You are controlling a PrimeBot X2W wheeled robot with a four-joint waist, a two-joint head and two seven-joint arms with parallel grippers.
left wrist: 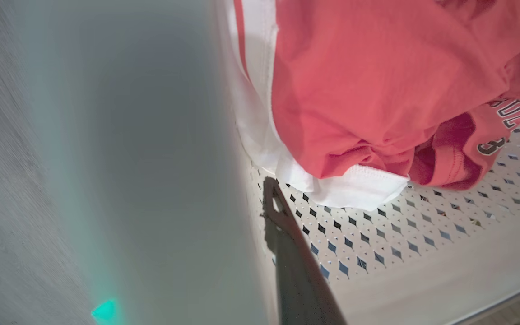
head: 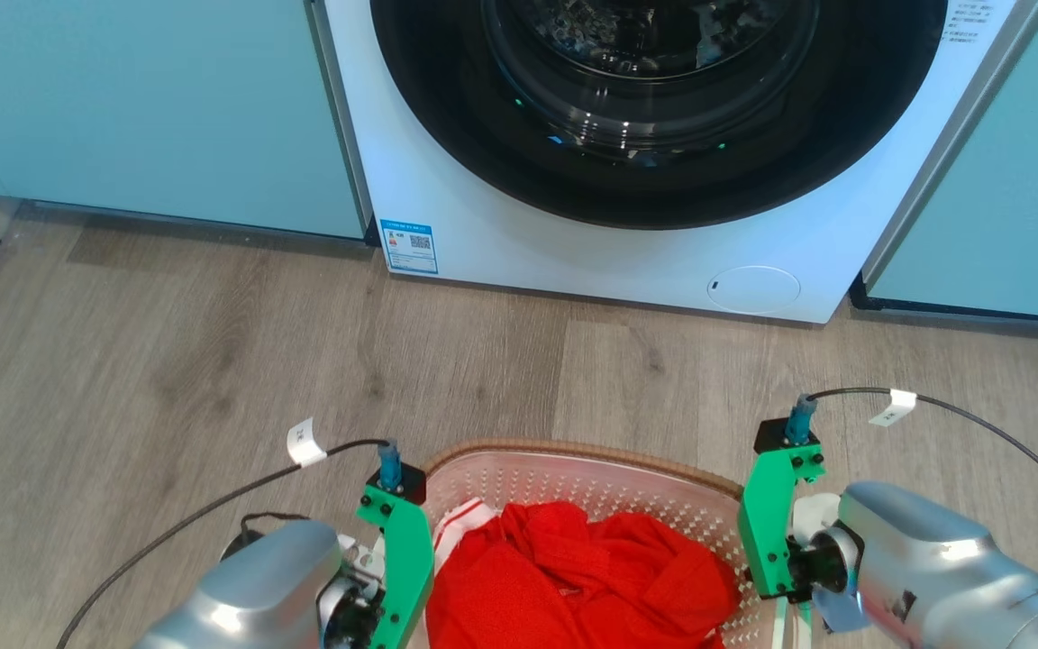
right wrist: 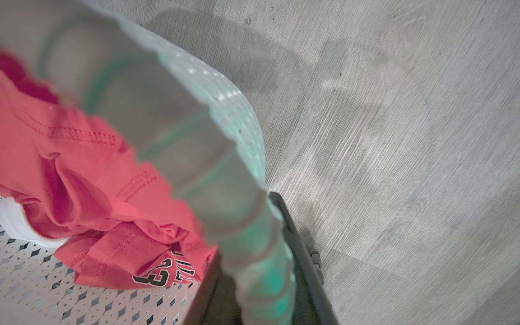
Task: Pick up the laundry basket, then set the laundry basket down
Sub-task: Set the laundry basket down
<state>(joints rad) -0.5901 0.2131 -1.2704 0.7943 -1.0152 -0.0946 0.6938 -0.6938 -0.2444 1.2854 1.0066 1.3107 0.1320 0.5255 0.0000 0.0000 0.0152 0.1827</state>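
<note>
Tools, two. My right tool (right wrist: 260,243): pinching the ribbed white handle on the right side of the laundry basket (head: 573,451). My left tool (head: 397,550): clamped on the basket's left wall, one finger (left wrist: 287,253) flat against the inside.

Laundry basket, one: white walls with diamond holes, brown rim, rounded corners, between my tools.

Red garment (head: 573,577), one, white-trimmed, inside the basket.

Washing machine (head: 627,243), one, beyond the basket's far rim.
</note>
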